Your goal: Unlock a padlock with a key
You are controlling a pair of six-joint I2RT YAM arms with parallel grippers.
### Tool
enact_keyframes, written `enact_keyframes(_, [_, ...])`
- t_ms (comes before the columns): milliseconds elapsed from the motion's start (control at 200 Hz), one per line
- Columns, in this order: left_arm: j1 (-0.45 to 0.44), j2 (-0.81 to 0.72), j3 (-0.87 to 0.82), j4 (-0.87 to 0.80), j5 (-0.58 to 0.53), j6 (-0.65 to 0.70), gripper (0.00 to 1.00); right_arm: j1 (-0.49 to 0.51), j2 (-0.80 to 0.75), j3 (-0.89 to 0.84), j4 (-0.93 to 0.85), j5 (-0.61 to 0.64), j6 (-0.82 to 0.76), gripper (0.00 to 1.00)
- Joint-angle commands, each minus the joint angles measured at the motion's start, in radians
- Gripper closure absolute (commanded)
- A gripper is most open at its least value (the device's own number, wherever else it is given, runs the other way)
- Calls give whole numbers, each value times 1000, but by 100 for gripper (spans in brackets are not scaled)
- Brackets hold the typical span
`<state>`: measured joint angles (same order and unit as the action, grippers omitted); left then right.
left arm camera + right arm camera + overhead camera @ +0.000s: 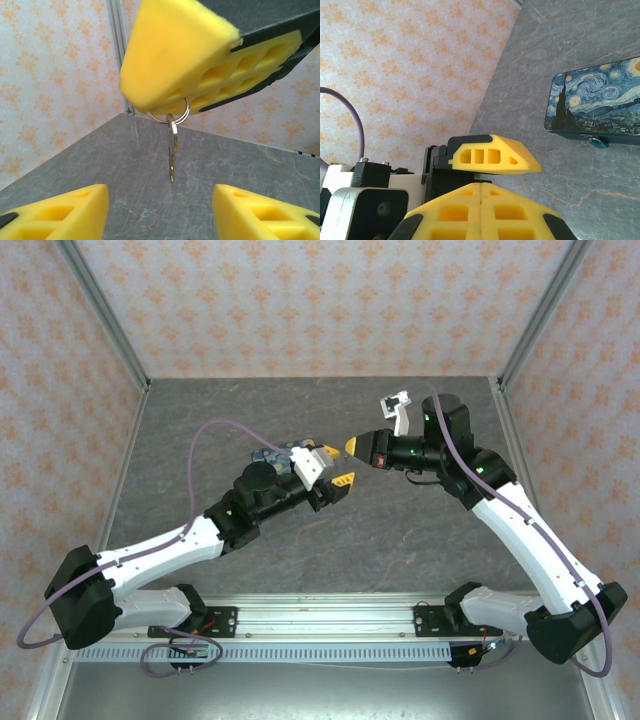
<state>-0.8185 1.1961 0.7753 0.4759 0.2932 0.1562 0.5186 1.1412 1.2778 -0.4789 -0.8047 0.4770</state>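
Grey veined table [300, 570] underneath, boxed in by patterned walls [300, 300]. Above it, left arm [170, 545] and right arm [530, 530] reaching inward, wrists nearly meeting over the middle. Behind the left wrist, a tin box [595, 95] painted with a swirling night sky, flat on the table.

Left pincer [338, 466] spread apart, holding nothing, facing the right one. Right pincer [480, 190] pressed together, clamped on the key ring [159, 120]. The key [172, 150] hanging straight down in the air, beyond the parted yellow fingers in the left wrist view.

Smallest of all, the padlock [597, 141]: a blue-green speck on the table, touching or just beside the tin box's long edge. Shackle state too small to tell.

Judged as early to midway. Key picked up and carried above the table; padlock gripped by neither pincer; nothing inserted, nothing turned. Probably left to do: taking the key from the right pincer with the free left pincer, lining the blade up with the keyhole, pushing in, twisting.

Padlock well apart from the right pincer, off to one side and lower, down on the table by the tin, with the key dangling clear of the surface.
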Motion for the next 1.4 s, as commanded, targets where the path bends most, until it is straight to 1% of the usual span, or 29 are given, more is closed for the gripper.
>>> enact_keyframes(0, [-7, -3, 39, 16, 19, 11, 44, 12, -8, 25, -3, -12, 15, 100])
enact_keyframes(70, [-8, -3, 40, 17, 17, 4, 47, 14, -5, 22, -3, -10, 15, 100])
enact_keyframes(330, [-7, -3, 47, 3, 5, -6, 69, 21, -4, 14, -8, 2, 17, 100])
enact_keyframes(535, [-7, -8, 47, 2, 3, -6, 70, 22, -5, 5, -13, 12, 14, 100])
enact_keyframes(580, [-7, -10, 49, -1, 3, -7, 72, 21, -5, 2, -13, 13, 14, 100])
enact_keyframes(626, [-7, -9, 49, -6, 3, -6, 76, 22, -5, 3, -14, 13, 15, 100])
enact_keyframes(681, [-8, -11, 51, -12, 1, -6, 84, 22, -6, 4, -18, 20, 12, 100])
enact_keyframes(801, [-7, -16, 52, -32, -18, 11, 98, 21, -11, 4, -28, 36, 0, 100])
enact_keyframes(836, [-7, -18, 53, -43, -26, 23, 100, 22, -11, 7, -38, 43, -8, 97])
enact_keyframes(981, [-12, -40, 72, -156, -70, 118, 100, 14, -28, 19, -93, 79, -53, 82])
enact_keyframes(1086, [-22, -58, 110, -287, -122, 243, 100, -10, -60, 4, -93, 69, -59, 68])
enact_keyframes(1146, [-30, -65, 136, -376, -141, 336, 100, -27, -75, -12, -81, 45, -51, 62])
enact_keyframes(1281, [-53, -82, 183, -515, -184, 568, 100, -52, -95, -71, 5, -50, 1, 54])
enact_keyframes(1391, [-58, -88, 228, -614, -205, 689, 100, -52, -95, -124, 90, -120, 56, 51])
